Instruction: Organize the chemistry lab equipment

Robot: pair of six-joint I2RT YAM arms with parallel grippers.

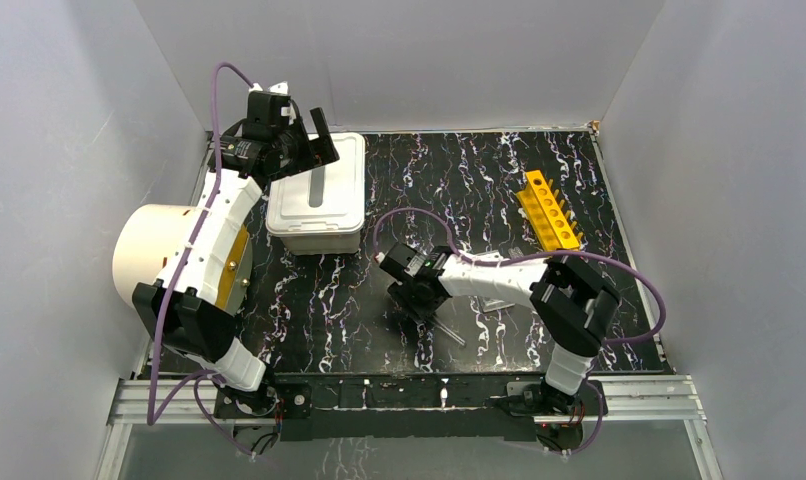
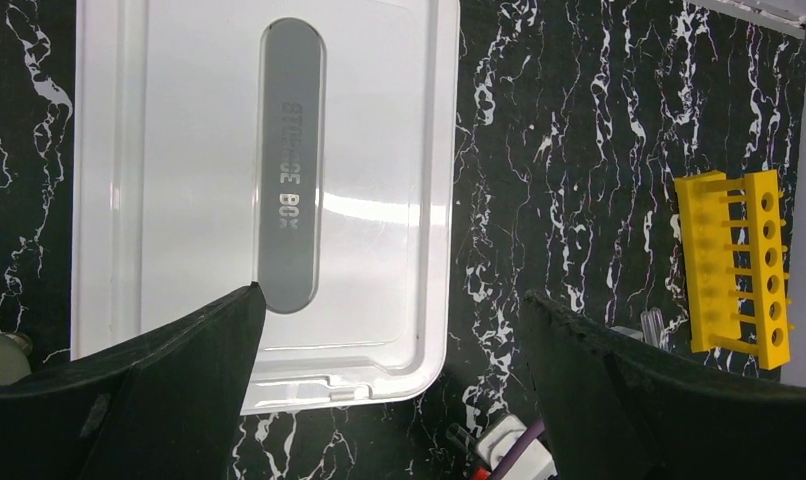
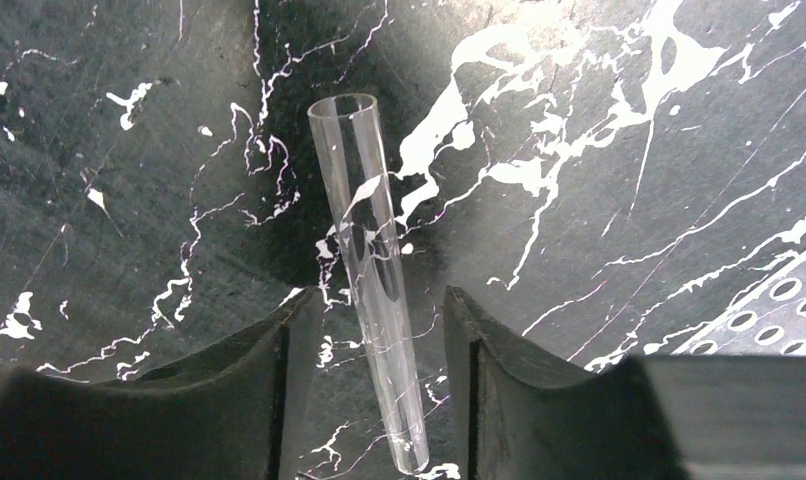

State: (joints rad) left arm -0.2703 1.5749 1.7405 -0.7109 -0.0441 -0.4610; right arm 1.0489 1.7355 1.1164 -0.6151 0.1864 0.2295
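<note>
A clear glass test tube point(image 3: 364, 220) lies on the black marble table, also seen in the top view point(image 1: 451, 331). My right gripper point(image 3: 381, 293) is low over it, open, a finger on each side with a gap on both sides; in the top view it is at mid-table point(image 1: 419, 298). My left gripper point(image 2: 391, 295) is open and empty, held above a white lidded storage box point(image 2: 179, 150), at the back left of the top view point(image 1: 322, 140). A yellow holed tube rack point(image 1: 548, 210) lies at the back right, also in the left wrist view point(image 2: 739, 260).
A big cream cylinder point(image 1: 154, 245) lies at the left edge beside the left arm. The storage box point(image 1: 319, 200) has its lid on. A corner of a silver perforated rack point(image 3: 779, 310) shows right of the tube. Clear tube ends point(image 2: 651, 325) lie by the yellow rack.
</note>
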